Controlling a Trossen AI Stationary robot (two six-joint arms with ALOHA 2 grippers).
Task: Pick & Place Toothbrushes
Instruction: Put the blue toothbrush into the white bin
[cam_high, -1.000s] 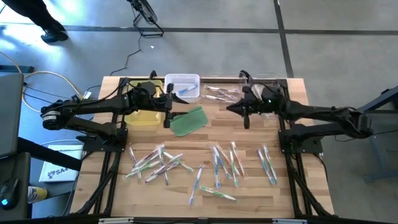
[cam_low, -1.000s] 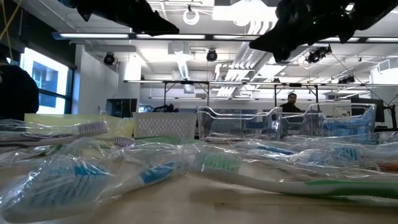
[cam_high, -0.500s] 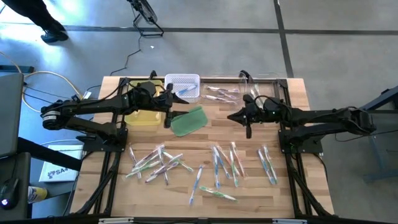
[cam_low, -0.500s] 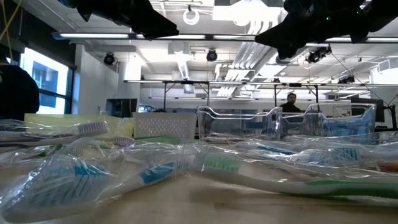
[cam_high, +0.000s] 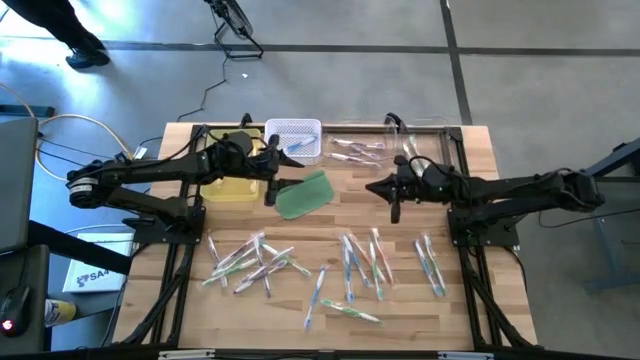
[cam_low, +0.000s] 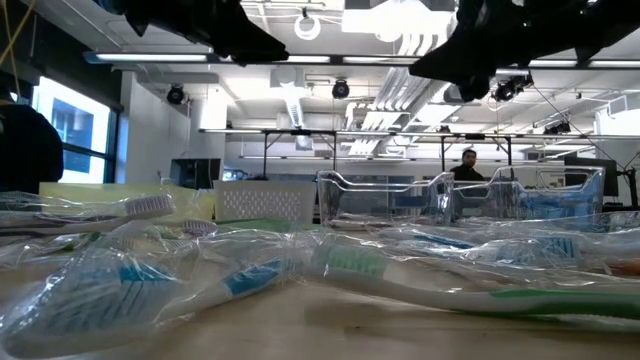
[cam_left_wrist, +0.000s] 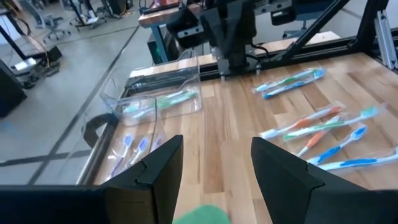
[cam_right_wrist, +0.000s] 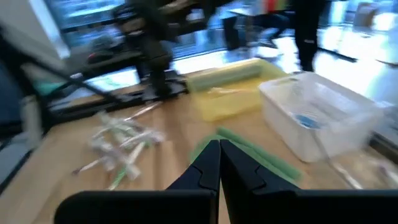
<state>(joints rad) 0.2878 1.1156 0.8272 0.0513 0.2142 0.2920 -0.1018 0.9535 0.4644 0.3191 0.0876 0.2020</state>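
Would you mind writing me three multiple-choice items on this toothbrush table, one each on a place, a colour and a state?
1. Where does the white basket stand?
A. at the far edge, between the arms
B. at the near edge
C. on the floor

2. What colour is the flat pad?
A. red
B. green
C. black

3. How do the right gripper's fingers stand?
A. wide open
B. shut on a toothbrush
C. shut, holding nothing

Key: 1 A, the high view shows it at the table's far edge, beside the yellow bin. 2 B, it is green in the high view. 3 C, the right wrist view shows the fingers together with nothing between them.
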